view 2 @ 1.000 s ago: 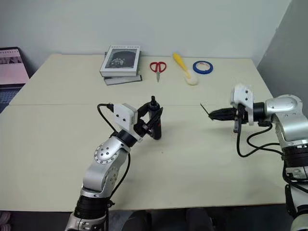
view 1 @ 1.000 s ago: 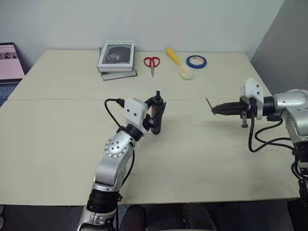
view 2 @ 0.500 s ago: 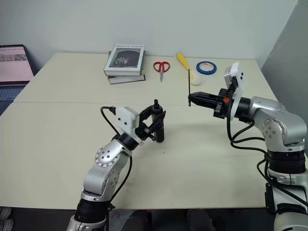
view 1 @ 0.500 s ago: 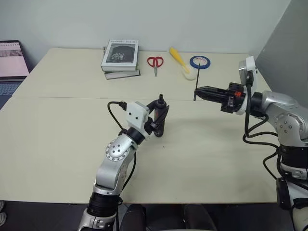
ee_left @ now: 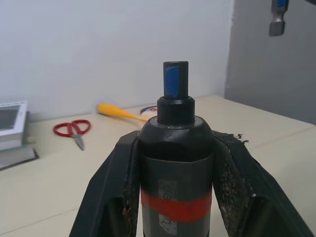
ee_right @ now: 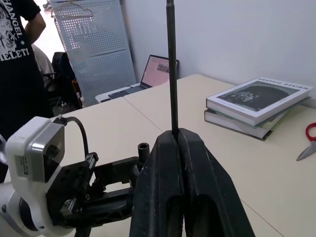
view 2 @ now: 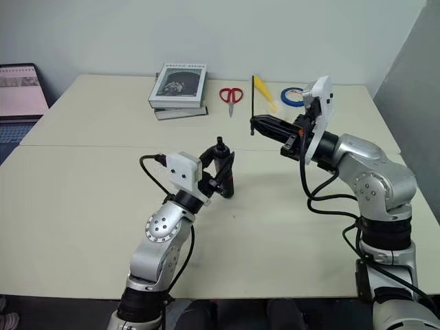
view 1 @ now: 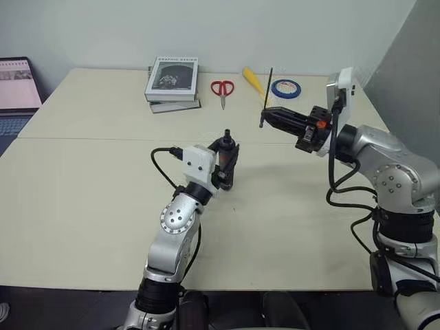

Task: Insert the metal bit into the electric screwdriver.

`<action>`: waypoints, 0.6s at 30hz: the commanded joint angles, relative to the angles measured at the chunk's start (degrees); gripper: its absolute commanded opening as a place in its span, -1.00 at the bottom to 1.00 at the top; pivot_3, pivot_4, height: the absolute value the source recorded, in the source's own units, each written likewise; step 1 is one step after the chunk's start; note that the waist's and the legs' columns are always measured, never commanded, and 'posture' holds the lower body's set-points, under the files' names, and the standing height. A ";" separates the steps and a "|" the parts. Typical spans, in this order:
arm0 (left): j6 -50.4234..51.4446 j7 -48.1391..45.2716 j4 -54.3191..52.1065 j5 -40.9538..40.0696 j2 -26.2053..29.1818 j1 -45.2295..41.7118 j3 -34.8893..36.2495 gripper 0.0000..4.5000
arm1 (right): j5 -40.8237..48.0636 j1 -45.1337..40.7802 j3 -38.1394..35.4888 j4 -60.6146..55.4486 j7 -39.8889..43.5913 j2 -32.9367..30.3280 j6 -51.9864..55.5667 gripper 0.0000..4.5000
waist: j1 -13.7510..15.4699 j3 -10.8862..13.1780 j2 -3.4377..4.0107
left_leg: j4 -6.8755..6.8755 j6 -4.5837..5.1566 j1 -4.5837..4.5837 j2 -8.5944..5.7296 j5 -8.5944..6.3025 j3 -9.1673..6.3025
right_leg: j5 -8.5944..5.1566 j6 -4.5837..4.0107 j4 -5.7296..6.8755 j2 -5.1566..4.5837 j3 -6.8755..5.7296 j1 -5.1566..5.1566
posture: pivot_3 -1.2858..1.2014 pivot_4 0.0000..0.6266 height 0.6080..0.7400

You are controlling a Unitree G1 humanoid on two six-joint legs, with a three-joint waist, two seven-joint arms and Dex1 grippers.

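Both fingers pairs are clenched: right (view 2: 256, 124) pinching the metal bit (view 2: 252, 103) upright, left (view 2: 221, 180) flanking the electric screwdriver (view 2: 221, 165).

screwdriver (ee_left: 175, 163): black, red band, blue tip | scissors (view 1: 221, 89): red | tape (view 1: 284, 88): blue

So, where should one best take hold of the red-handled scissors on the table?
Probably from above, across the two red handle loops of the red-handled scissors: they lie flat on the table, blades closed and pointing toward the robot, and the loops are the widest part.
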 commanded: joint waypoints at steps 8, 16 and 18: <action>-6.37 2.05 4.01 3.56 -1.80 -1.07 -1.78 -0.26 | -1.39 -3.71 2.57 -1.65 -2.85 3.76 -2.83 -1.00 | -0.01 -0.01 0.01 | -0.02 0.00 0.00 0.00 0.00 0.00 | 0.00 0.00 -0.01 0.00 -0.01 -0.01 | 0.03 -0.52 1.00; -6.42 2.21 4.59 3.42 -2.09 -1.15 -1.41 -0.26 | -4.10 -7.55 6.40 3.56 -2.45 8.03 -5.90 -1.00 | -0.04 -0.02 0.03 | -0.02 0.00 0.00 0.00 0.00 -0.01 | 0.00 0.00 -0.02 0.00 -0.02 -0.01 | 0.03 -0.52 1.00; -6.50 2.18 4.56 3.41 -2.07 -1.11 -1.39 -0.26 | -4.81 -8.17 6.84 4.75 -2.42 8.64 -6.50 -1.00 | -0.05 -0.02 0.03 | -0.03 0.00 0.01 0.01 0.00 -0.02 | 0.00 0.00 -0.01 0.01 -0.04 -0.01 | 0.03 -0.52 1.00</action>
